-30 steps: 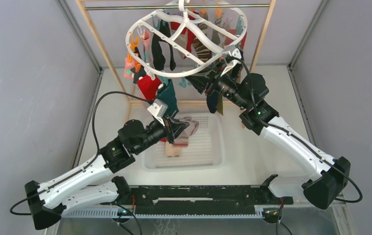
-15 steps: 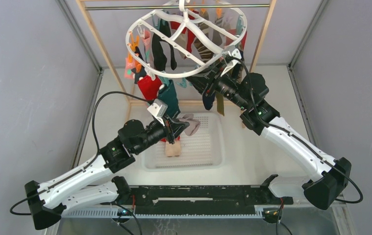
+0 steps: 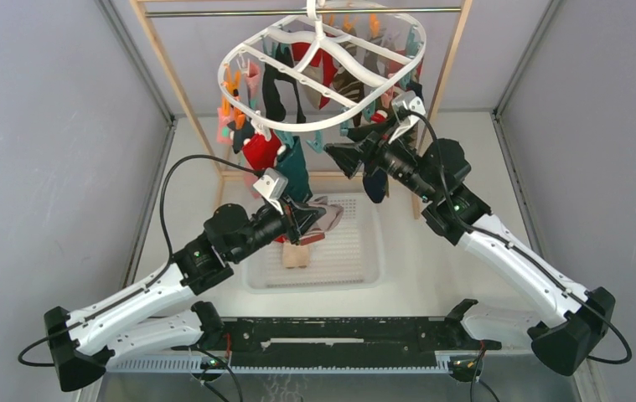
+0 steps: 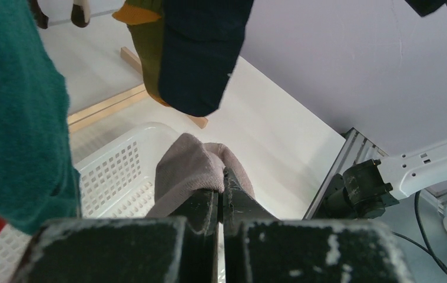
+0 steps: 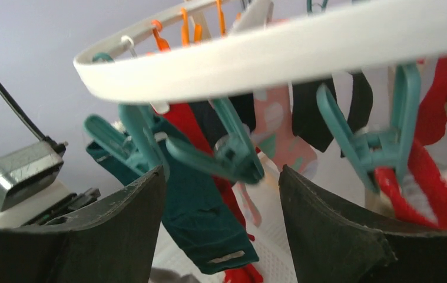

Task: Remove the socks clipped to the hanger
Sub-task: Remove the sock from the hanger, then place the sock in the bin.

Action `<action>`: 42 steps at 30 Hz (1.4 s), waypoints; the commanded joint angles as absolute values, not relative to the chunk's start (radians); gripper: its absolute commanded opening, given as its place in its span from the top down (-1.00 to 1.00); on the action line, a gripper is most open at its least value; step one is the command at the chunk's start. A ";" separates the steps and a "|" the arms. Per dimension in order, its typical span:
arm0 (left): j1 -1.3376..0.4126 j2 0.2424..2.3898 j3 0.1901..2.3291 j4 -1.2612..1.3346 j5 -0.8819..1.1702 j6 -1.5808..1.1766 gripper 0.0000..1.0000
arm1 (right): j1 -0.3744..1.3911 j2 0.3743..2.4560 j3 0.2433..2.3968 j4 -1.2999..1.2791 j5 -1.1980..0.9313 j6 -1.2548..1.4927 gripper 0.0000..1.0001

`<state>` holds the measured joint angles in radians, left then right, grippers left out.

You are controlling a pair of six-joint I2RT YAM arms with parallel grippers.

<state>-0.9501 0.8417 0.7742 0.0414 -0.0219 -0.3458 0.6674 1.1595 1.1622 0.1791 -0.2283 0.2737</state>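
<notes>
Top external view: the hanger (image 3: 315, 35) hangs at the upper middle of the frame, with socks (image 3: 260, 152) dangling from clips under its ring. The right tool (image 3: 338, 153) is raised just under the ring's lower right rim, jaws spread. In the right wrist view a teal clip (image 5: 232, 156) sits between the two spread fingers. Whether either finger touches it I cannot tell. The white rim runs just above, and a teal sock (image 5: 203, 218) hangs behind the clip. A navy sock (image 3: 374, 186) hangs just below that arm's wrist.

The left tool (image 3: 307, 219) is at centre frame, below the hanger and over the upper left part of the white basket (image 3: 364, 243). Its fingers are pressed together, pinching a grey sock (image 4: 191, 168) whose fabric bulges past the fingertips above the mesh. A tan sock (image 3: 296, 255) lies in the basket.
</notes>
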 commanded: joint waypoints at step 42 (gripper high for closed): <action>-0.942 1.398 0.724 0.539 0.057 -0.490 0.92 | 0.652 0.581 0.664 -0.215 -0.023 0.410 -0.65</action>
<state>-0.9493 1.3716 0.7231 0.4427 0.0128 -0.4549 0.6559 0.6060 0.6720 -0.2089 -0.0319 0.3878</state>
